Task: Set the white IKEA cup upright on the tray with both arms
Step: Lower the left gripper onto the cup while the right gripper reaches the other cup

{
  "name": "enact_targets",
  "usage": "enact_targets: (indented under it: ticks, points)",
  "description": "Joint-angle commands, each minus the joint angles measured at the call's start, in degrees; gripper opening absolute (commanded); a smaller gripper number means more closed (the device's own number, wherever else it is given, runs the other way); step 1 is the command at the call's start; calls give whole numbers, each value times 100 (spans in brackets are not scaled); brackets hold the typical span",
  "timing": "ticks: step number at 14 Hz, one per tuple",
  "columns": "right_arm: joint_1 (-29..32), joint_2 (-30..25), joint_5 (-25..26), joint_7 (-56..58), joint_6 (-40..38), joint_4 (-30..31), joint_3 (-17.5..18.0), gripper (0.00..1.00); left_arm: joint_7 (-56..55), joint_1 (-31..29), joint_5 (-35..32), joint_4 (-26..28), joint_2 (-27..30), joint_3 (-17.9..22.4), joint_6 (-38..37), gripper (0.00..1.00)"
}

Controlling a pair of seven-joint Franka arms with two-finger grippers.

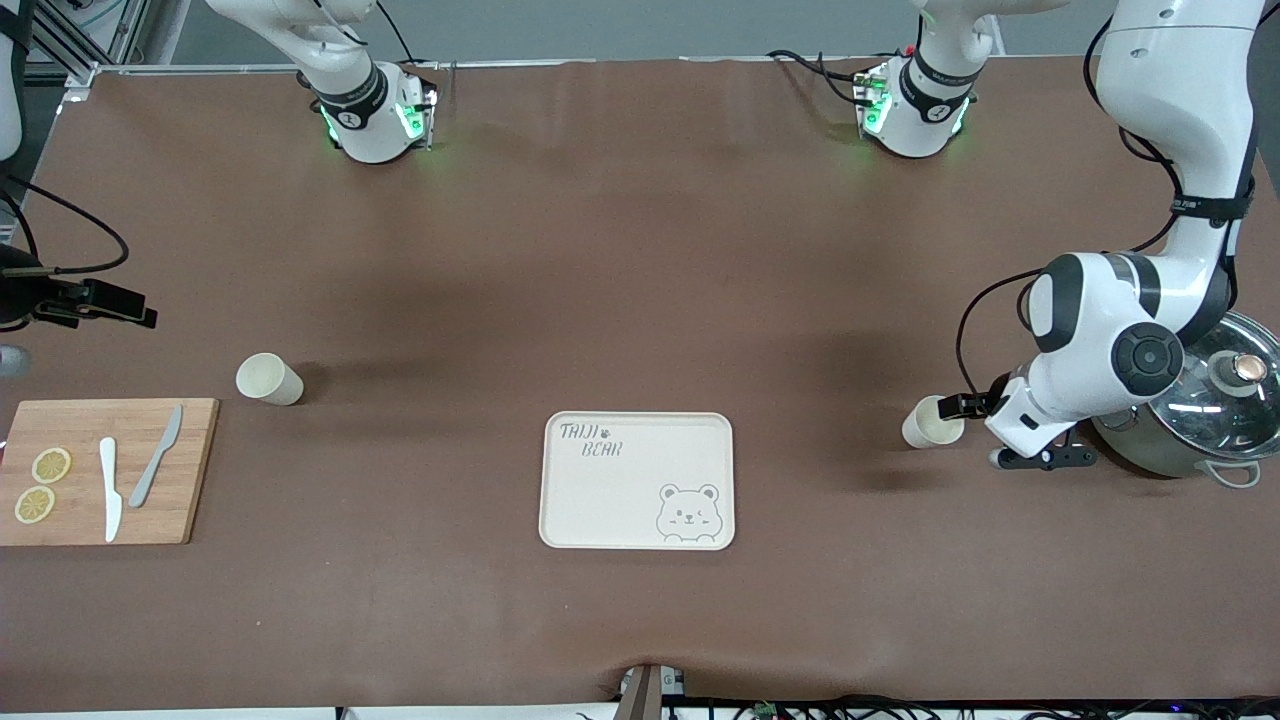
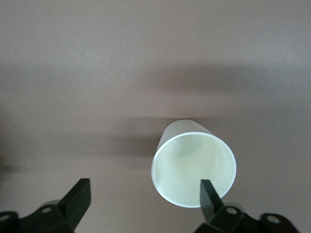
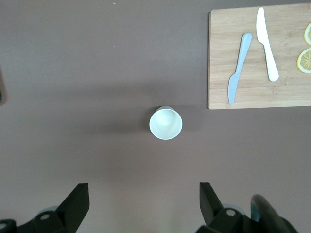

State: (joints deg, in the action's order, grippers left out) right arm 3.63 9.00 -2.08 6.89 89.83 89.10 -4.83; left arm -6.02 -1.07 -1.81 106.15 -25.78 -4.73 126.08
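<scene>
One white cup [image 1: 930, 424] stands upright toward the left arm's end of the table, mouth facing my left gripper [image 1: 972, 432]. In the left wrist view the gripper [image 2: 146, 187] is open and above the table, with one finger [image 2: 210, 194] in front of the cup's [image 2: 194, 162] rim; it grips nothing. A second white cup [image 1: 268, 379] stands upright toward the right arm's end. My right gripper [image 3: 144, 191] hangs open and empty high over the table by that cup [image 3: 165, 123]; it shows at the left edge of the front view. The cream bear tray [image 1: 560, 530] lies bare between the cups, nearer the front camera.
A steel pot with a glass lid [image 1: 1205, 415] stands beside the left arm's wrist. A wooden cutting board [image 1: 190, 470] with two knives and two lemon slices lies by the second cup; it also shows in the right wrist view [image 3: 218, 58]. My right gripper [image 1: 95, 300] juts in at the table's edge.
</scene>
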Motion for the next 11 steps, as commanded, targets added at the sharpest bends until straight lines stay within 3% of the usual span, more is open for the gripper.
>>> enact_targets:
  ticks: [1, 7, 11]
  points:
    - [138, 49, -82, -13, -115, -104, 79, 100, -57, -7, 5, -68, -102, -11, -22, 92]
    - [102, 848, 67, 321, 78, -121, 79, 100, -66, -7, 5, -85, -366, -19, -22, 58]
    - [287, 1419, 129, 339, 597, -16, 79, 100, -66, 54, 14, -112, -445, -19, -22, 5]
